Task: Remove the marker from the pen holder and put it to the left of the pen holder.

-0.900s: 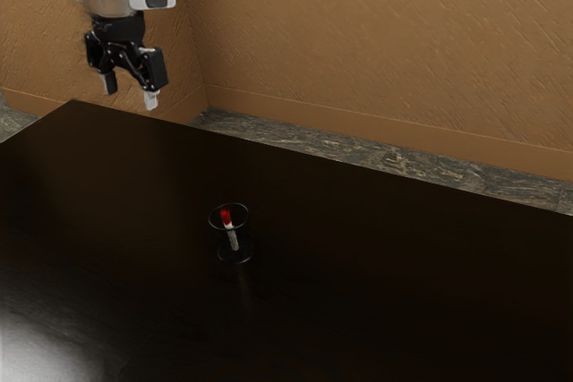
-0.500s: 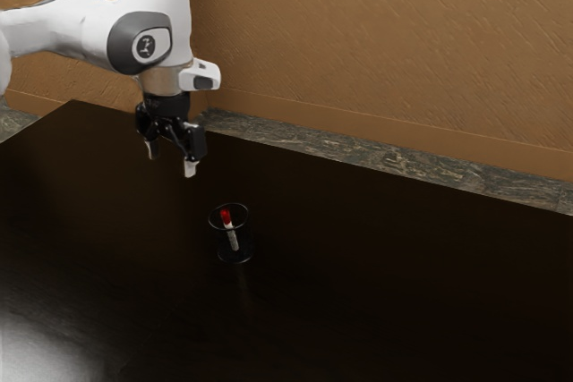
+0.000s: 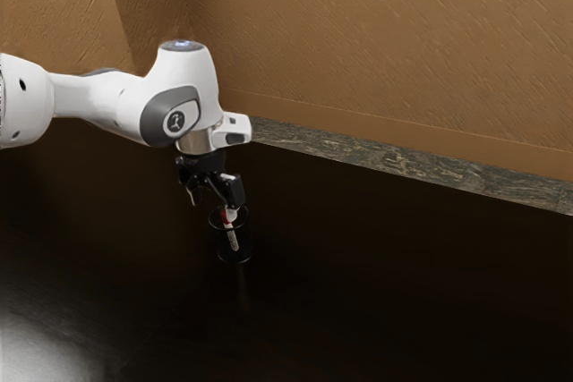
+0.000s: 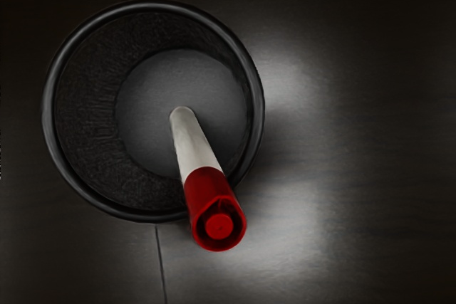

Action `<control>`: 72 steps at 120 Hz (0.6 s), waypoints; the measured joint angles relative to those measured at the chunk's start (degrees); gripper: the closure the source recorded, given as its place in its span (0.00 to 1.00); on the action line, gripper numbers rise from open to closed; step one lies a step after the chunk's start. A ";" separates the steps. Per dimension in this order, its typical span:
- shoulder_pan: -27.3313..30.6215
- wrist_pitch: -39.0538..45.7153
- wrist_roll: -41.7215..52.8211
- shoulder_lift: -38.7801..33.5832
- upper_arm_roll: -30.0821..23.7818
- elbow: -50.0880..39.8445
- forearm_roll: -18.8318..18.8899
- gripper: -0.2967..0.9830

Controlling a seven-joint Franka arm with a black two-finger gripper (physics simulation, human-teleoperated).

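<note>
My black gripper (image 3: 211, 205) is low over the table with its fingers spread; one fingertip overlaps the marker's top end in the exterior view, the other is outside the holder's rim toward the exterior view's left. The marker (image 3: 234, 238) leans inside the round, dark see-through pen holder (image 3: 235, 260), red cap up. From the wrist view, the marker (image 4: 192, 140) rests against the rim of the pen holder (image 4: 48, 108), its red cap sticking out past the rim and its white lower end down on the holder's floor. Nothing is gripped between the fingers.
The dark tabletop (image 3: 385, 292) spreads around the holder, with a bright sheen near the exterior view's lower left. Beyond the table's far edge are a stone-like floor strip (image 3: 403, 160) and a brown wall (image 3: 376, 42).
The arm has come down and toward the exterior view's right, from well above the table's far left corner to just over the pen holder. Marker and holder have stayed put.
</note>
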 joint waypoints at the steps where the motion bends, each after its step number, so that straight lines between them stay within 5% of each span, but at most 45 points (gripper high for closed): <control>1: 0.04 0.18 -0.05 0.07 0.01 -0.06 -0.01 0.23; 72: 0.44 7.65 -2.08 4.74 -0.01 -0.37 -0.06 0.23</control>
